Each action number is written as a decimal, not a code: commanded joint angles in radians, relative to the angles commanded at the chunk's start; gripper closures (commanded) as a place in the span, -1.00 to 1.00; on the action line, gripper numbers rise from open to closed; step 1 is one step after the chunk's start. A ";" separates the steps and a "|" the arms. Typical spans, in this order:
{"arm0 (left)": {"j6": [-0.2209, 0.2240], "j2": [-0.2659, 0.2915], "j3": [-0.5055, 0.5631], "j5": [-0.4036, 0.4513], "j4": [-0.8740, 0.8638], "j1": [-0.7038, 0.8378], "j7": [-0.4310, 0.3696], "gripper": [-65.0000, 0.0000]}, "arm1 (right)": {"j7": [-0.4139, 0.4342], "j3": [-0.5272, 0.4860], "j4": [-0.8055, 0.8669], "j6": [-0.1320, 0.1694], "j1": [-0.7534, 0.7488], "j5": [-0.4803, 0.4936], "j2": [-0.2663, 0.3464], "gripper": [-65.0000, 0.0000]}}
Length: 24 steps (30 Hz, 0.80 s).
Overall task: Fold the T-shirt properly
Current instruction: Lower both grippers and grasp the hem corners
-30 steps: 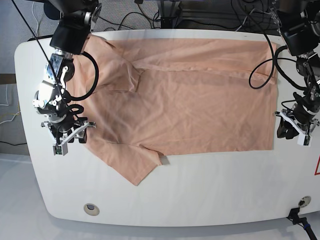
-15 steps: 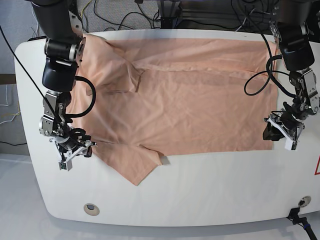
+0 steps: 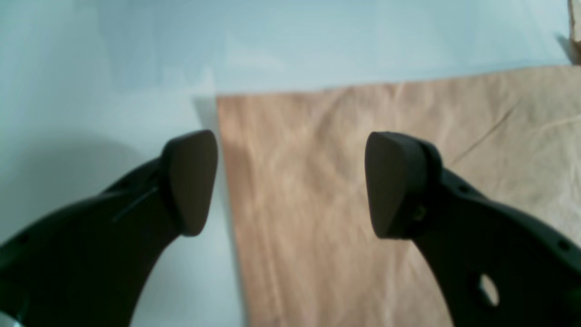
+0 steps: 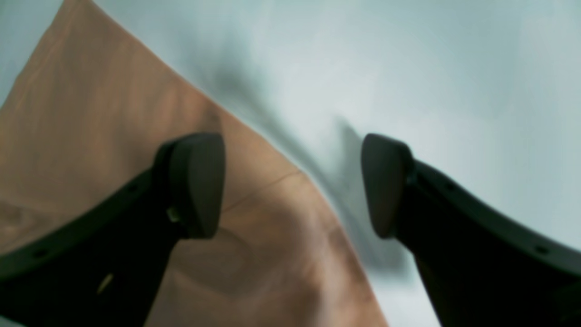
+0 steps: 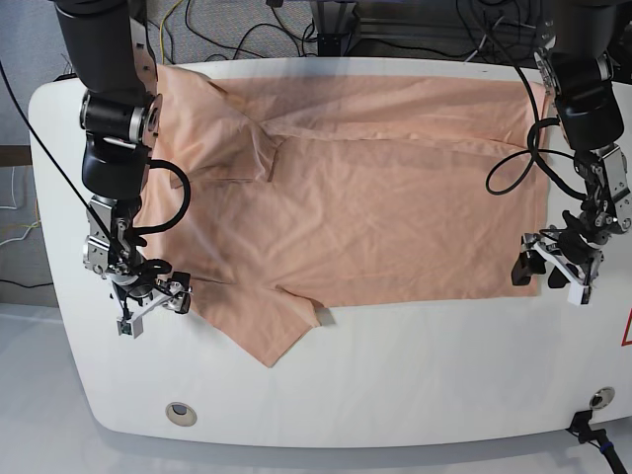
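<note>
The peach T-shirt [image 5: 375, 207] lies spread flat on the white table [image 5: 415, 385], collar end at the left, hem at the right, one sleeve [image 5: 272, 331] pointing toward the front edge. No smiley print shows. My left gripper [image 5: 549, 274] is open at the hem's front corner. In the left wrist view its jaws [image 3: 290, 181] straddle the cloth's edge [image 3: 317, 204] just above it. My right gripper [image 5: 150, 299] is open at the shirt's left front edge. In the right wrist view [image 4: 290, 181] one finger is over the cloth [image 4: 91, 113] and the other over bare table.
Cables [image 5: 326, 30] run behind the table's far edge. Two round holes sit near the front edge, one at the left [image 5: 179, 412] and one at the right [image 5: 595, 398]. A red mark [image 5: 627, 328] shows at the far right.
Both grippers have come down low onto the shirt's edges. The left one moved inward to the hem corner. The right one moved forward along the left edge. The shirt has not moved.
</note>
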 joint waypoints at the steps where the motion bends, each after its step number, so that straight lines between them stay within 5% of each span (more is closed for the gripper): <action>1: 0.000 0.000 0.000 0.000 0.000 0.000 0.000 -0.49 | 0.000 0.000 0.000 0.000 -0.012 0.000 -0.006 -0.38; 14: 0.000 -0.012 -0.002 0.000 0.000 0.005 0.000 -0.49 | -0.002 -0.002 0.003 0.000 -0.055 0.000 -0.061 -0.33; 24: 0.000 -0.015 -0.003 -0.002 -0.002 0.005 0.000 -0.49 | 0.005 -0.002 0.005 0.000 -0.051 0.000 -0.063 0.61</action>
